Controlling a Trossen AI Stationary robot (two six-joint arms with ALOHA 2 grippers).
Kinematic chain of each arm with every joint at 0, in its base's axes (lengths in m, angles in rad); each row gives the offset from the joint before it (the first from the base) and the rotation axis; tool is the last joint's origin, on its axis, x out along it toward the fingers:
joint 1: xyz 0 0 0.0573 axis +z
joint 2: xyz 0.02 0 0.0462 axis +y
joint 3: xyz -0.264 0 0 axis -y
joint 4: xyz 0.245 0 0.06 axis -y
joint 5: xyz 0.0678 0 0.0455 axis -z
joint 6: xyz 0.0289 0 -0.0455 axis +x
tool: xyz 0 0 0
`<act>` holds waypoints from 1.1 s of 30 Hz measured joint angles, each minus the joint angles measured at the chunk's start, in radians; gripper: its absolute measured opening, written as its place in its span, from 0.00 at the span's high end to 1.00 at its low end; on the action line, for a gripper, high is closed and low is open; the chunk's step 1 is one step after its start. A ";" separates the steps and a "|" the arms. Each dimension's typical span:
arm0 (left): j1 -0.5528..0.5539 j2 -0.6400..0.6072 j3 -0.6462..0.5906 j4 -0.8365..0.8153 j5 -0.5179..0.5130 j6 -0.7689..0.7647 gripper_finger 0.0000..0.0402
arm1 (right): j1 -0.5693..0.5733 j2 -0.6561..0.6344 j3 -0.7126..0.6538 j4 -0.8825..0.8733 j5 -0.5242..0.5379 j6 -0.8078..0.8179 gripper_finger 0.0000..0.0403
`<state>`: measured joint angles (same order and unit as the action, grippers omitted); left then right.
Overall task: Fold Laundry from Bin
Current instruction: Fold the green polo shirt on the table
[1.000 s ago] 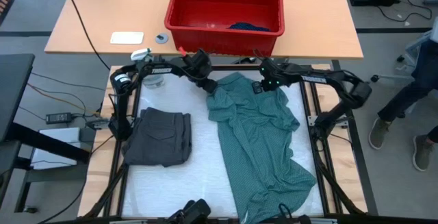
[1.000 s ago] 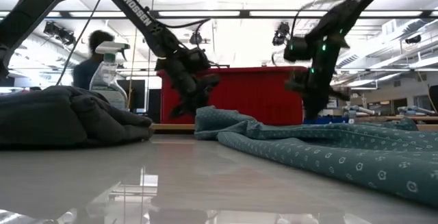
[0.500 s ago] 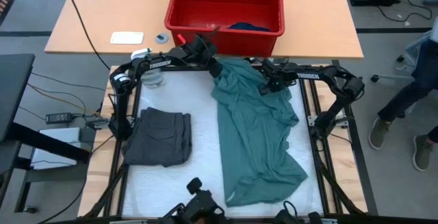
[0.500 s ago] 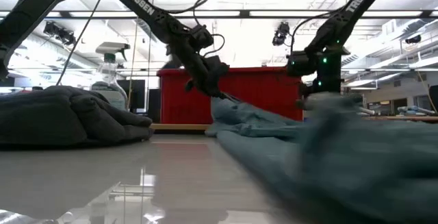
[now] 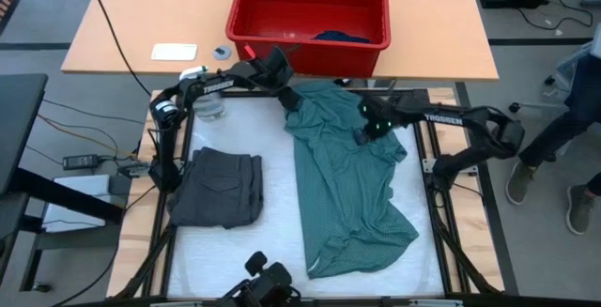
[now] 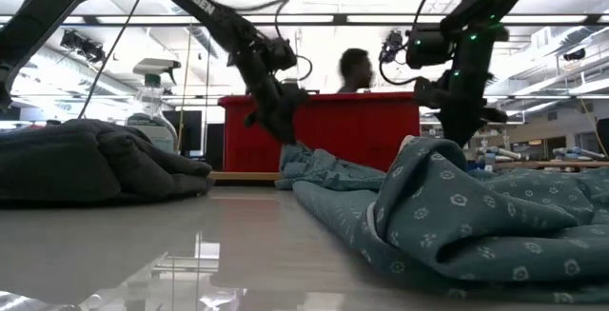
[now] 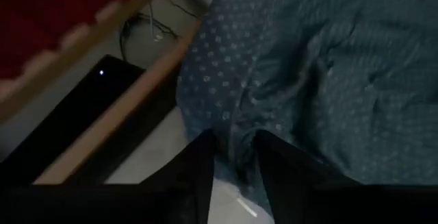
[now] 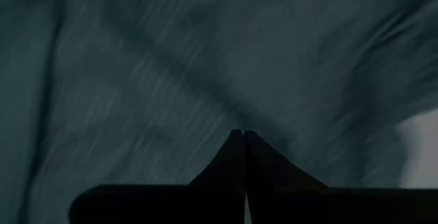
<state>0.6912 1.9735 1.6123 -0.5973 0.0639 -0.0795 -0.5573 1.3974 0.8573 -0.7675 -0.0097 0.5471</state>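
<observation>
My left claw sits at the corner of the teal shirt closest to the red bin, its fingers a little apart with shirt cloth between them. My right claw is pressed tight together, empty, above the shirt. A grey folded piece lies beside the shirt.

You get even, bright overhead light from above, with only soft shadows. Looking level across the table, ceiling strip lights glare behind the arms and mirror off the glossy surface. Your right wrist camera is dim and streaked with motion blur; the left wrist one is dark and soft, its red bin smeared.
</observation>
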 joint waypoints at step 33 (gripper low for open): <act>-0.897 -0.163 -0.293 0.381 -0.110 -0.503 0.48 | 1.069 -0.087 -0.171 0.260 0.051 0.911 1.00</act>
<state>-0.2058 1.8101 1.3198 -0.2166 -0.0458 -0.5821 0.5113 1.3103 0.6866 -0.5071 0.0417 1.4586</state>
